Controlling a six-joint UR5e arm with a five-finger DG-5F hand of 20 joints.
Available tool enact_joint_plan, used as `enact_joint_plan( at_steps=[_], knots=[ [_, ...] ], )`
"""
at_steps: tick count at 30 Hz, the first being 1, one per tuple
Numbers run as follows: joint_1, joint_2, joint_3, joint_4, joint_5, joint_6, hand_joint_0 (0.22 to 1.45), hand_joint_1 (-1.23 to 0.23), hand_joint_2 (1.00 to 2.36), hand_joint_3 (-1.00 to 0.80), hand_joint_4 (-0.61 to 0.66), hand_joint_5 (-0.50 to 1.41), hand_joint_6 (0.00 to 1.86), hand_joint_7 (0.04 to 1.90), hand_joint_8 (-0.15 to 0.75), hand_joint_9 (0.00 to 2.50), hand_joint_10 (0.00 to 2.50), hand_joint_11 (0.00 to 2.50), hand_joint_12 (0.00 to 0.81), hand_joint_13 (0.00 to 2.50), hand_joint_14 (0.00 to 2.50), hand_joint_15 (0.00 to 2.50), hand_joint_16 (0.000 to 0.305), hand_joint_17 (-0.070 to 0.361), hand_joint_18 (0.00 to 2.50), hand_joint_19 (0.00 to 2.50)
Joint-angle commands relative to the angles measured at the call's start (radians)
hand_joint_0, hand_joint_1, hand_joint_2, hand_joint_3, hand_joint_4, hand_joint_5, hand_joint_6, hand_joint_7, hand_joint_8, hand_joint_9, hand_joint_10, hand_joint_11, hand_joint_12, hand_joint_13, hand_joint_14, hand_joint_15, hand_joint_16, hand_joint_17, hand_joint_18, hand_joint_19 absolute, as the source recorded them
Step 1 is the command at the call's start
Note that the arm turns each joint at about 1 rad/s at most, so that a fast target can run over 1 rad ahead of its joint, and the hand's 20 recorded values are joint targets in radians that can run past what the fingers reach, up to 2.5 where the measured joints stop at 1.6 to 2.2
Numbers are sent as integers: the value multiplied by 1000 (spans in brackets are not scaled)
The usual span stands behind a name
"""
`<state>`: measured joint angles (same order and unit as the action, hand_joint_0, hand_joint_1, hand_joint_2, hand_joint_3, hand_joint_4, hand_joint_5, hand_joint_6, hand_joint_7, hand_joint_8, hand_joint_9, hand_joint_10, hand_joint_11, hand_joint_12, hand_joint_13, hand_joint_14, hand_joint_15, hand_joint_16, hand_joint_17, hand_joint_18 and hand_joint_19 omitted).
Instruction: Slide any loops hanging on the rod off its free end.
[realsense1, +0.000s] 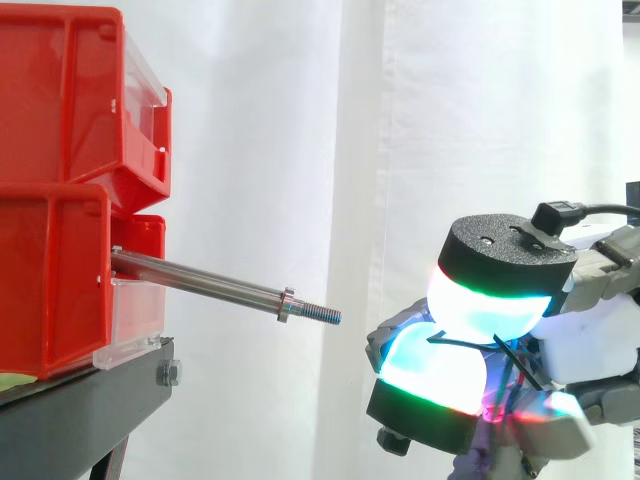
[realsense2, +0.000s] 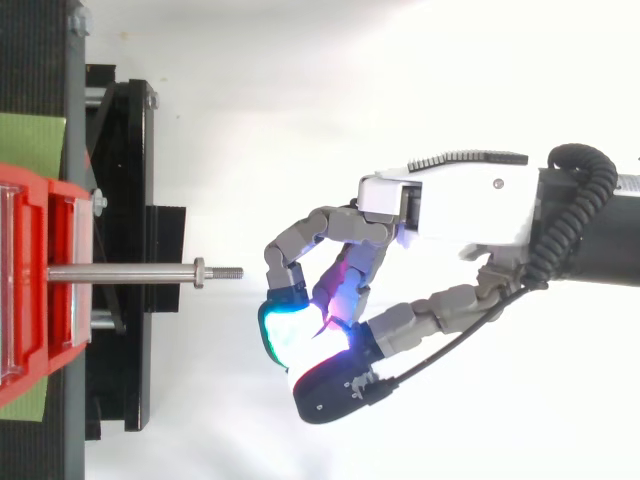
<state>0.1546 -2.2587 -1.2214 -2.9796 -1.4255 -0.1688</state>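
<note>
Rod, free end near but apart from robot hand

We are looking at a black stand that is carrying everything here. In the side view it is coming in at the lower left, with a bolt sitting on its near corner. A green sheet is lying flat on the stand and, from above, is showing on both sides of the red bins. The lower bin is resting on that sheet, and the upper bin is sitting stacked directly on top of it.
</note>
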Motion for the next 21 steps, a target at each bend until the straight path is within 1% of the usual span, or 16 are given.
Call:
enact_joint_plan(
  at_steps=[1, 3, 4, 6, 7, 10, 14, 17, 21],
  knots=[
    [0, -1, -1, 1, 0, -1, 606, -624, 1015, -315, 106, -151, 889, 1168, 327, 1108, 21, 718, 373, 922, 13, 349, 49, 111, 804, 479],
    [0, -1, -1, 1, 0, -5, 607, -626, 1015, -314, 107, -150, 888, 1159, 322, 1062, 20, 610, 372, 894, 12, 322, 49, 110, 797, 470],
    [0, -1, -1, 1, 0, -5, 607, -627, 1015, -316, 102, -150, 888, 1160, 326, 1055, 20, 610, 369, 892, 12, 325, 49, 110, 797, 470],
    [0, -1, -1, 1, 0, -5, 610, -628, 1014, -327, 98, -152, 885, 1173, 331, 1028, 16, 503, 364, 878, 10, 276, 49, 109, 793, 450],
    [0, -1, 0, -1, 0, -5, 611, -628, 1014, -332, 98, -152, 885, 1172, 331, 1024, 18, 490, 361, 866, 10, 262, 48, 109, 793, 451],
    [0, -1, -1, 1, 0, -5, 612, -633, 1013, -337, 89, -151, 883, 1162, 322, 789, 7, 159, 348, 788, 7, 172, 48, 108, 780, 423],
    [0, -1, -1, 1, 0, -6, 611, -638, 1013, -333, 78, -149, 880, 1148, 299, 634, 0, 28, 344, 755, 6, 149, 47, 107, 756, 411],
    [0, -1, 0, 1, 0, -6, 609, -643, 1013, -332, 76, -148, 877, 1149, 289, 562, 0, 0, 339, 713, 5, 131, 47, 106, 747, 408],
    [0, -1, -1, 1, 0, -6, 608, -646, 1014, -332, 83, -146, 872, 1170, 289, 553, 0, 0, 345, 707, 6, 150, 47, 106, 738, 421]
  ],
)
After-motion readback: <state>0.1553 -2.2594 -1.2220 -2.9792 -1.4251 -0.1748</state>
